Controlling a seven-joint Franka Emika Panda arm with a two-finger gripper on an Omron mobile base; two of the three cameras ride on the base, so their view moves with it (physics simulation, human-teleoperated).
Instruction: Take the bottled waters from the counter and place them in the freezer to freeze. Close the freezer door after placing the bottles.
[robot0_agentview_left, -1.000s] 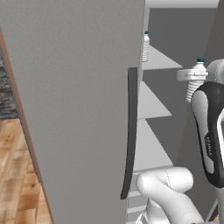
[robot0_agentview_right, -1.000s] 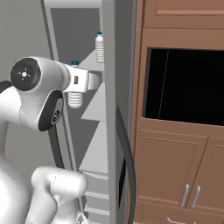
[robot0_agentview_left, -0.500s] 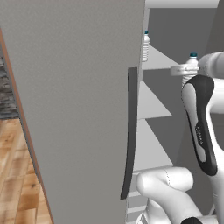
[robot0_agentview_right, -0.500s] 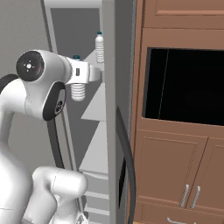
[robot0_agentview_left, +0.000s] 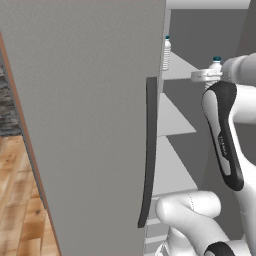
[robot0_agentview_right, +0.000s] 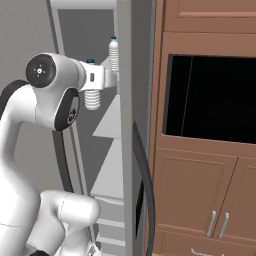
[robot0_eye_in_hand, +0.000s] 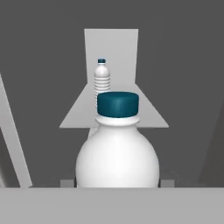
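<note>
**Inside the freezer: bottle 2 carried toward the upper shelf**

Inside the open freezer (robot0_agentview_right: 82, 30), you have the arm reaching into the grey cavity, so start with the big pieces. The freezer door (robot0_agentview_left: 90, 125) stands swung wide toward the left base camera, its long dark handle (robot0_agentview_left: 148, 150) facing you; it has to stay open like this because the placing step is not finished, and closing it is the last part of the job.

Next, the pale shelves (robot0_agentview_left: 172, 117) step down the interior. The upper shelf (robot0_eye_in_hand: 144, 116) already carries 1 standing bottle (robot0_eye_in_hand: 101, 81) set well back, upright, which leaves the front of that shelf free for the next one.

The end effector (robot0_agentview_right: 92, 80) is pinching the second bottle (robot0_eye_in_hand: 117, 153) across its body, fingers pressed in on the ribbed sides, cap (robot0_eye_in_hand: 117, 104) up. In the hand view it sits right in front of the lens, in line with the standing bottle and nearer than it. In the right base view it hangs from the grip, and whether its base touches anything cannot be told.

Holding it upright looks sensible: it can go down on its base without tipping. I judge 1 bottle placed, 1 in transit, door still to shut.
</note>
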